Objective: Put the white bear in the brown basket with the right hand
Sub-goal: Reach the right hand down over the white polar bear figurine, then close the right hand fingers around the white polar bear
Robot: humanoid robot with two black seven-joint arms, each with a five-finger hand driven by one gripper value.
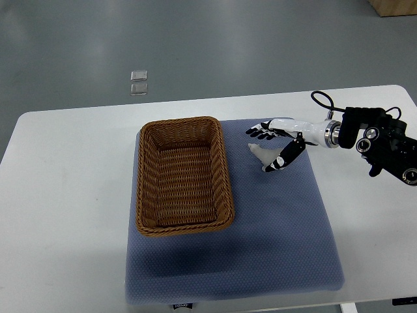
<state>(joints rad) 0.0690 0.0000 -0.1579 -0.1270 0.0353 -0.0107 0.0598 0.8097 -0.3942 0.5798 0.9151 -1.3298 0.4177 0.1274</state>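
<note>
A small white bear (258, 154) lies on the blue mat (273, 222), just right of the brown wicker basket (147, 189). The basket is empty. My right hand (270, 147) reaches in from the right edge and is over the bear. Its fingers (260, 132) are stretched out just behind the bear and its thumb (284, 156) is just to the bear's right. The hand is open, with the bear partly between fingers and thumb, and the bear still rests on the mat. The left arm is not in view.
The mat lies on a white table (65, 195) with rounded corners. Two small clear squares (138, 83) lie on the grey floor beyond the table. A cardboard box corner (394, 6) shows at the top right.
</note>
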